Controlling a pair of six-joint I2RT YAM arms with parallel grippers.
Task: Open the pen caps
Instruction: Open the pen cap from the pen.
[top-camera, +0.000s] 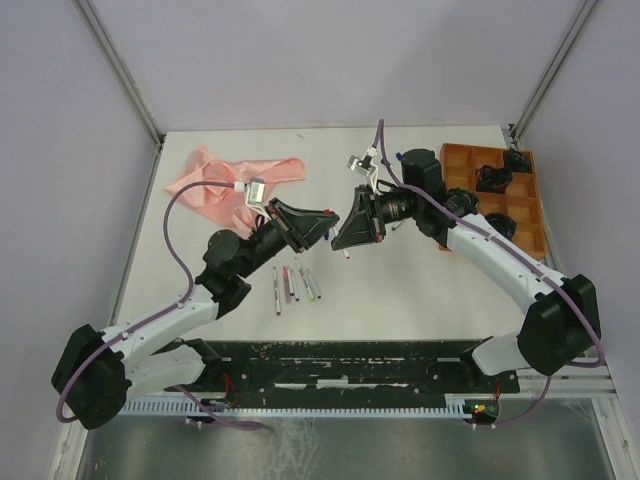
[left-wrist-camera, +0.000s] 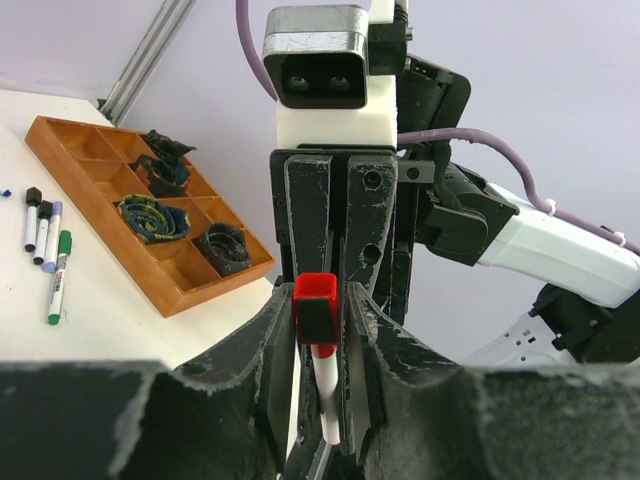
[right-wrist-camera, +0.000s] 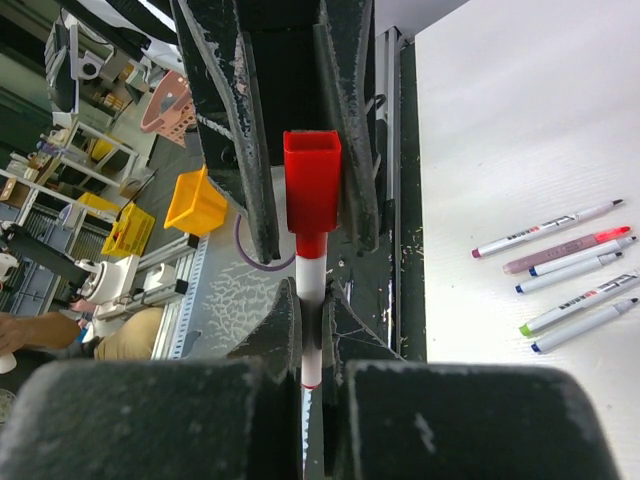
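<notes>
Both grippers meet above the table's middle on one pen. My left gripper is shut on its red cap, which also shows in the right wrist view. My right gripper is shut on the pen's white barrel. The cap sits on the barrel's end. Several more pens lie side by side on the table below the grippers, and four capped ones lie left of the tray.
A wooden compartment tray with dark coiled items stands at the back right. A pink cloth lies at the back left. A black strip runs along the table's near edge.
</notes>
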